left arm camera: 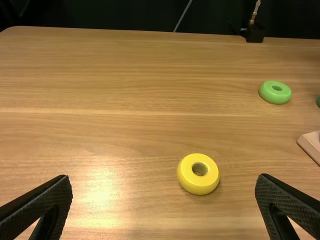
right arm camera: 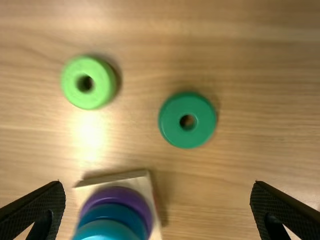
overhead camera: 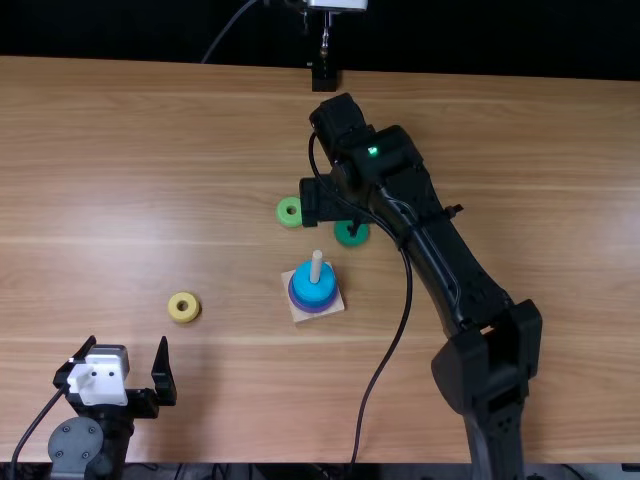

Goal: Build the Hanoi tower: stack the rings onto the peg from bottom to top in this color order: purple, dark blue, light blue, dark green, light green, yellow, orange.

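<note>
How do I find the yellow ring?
On the wooden table, find the square base with the peg. The yellow ring lies flat between that base and the left gripper. Its colour sets it apart from the light green ring and dark green ring.

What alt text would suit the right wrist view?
A dark green ring and a light green ring lie apart on a wooden table, near a base stacked with purple ring, dark blue ring and light blue ring. The right gripper is open.

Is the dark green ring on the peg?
Off: the dark green ring lies flat on the table, apart from the wooden base.
</note>
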Motion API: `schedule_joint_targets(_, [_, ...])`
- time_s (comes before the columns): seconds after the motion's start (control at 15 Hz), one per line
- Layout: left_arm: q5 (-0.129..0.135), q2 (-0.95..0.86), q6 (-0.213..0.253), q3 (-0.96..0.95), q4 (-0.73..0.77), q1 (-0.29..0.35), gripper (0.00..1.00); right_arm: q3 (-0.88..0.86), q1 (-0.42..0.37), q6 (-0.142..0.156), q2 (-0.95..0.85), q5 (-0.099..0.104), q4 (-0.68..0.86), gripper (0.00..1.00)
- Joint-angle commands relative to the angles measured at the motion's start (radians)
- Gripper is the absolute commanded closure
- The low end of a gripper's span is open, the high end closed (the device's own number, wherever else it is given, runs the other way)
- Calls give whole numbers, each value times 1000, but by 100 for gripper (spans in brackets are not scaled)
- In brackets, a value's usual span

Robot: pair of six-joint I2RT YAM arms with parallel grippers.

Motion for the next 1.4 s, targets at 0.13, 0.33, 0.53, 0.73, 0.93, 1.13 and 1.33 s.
schedule_joint_targets(0.13, [7,-12,5,-110,-77,4,0,-172,-23,-170,18,7,135,0])
schedule_joint_targets(0.33, [7,-12,5,-110,-77,4,0,-243,-40,-164,18,10,236,0])
schedule_joint_targets(0.53, [7,-12,5,-110,-77,4,0,-249,-50,-155,26,10,236,0])
schedule_joint_targets(0.73, [7,-12,5,-110,-77,4,0,-260,-63,-159,35,9,240,0])
schedule_joint_targets(0.93, [7,-12,5,-110,-77,4,0,-260,-67,-161,59,9,240,0])
schedule_joint_targets(1.13, [7,-12,5,-110,-77,4,0,-254,-67,-163,67,9,240,0])
schedule_joint_targets(1.33, [7,-12,5,-110,-77,4,0,-248,-66,-161,81,7,242,0])
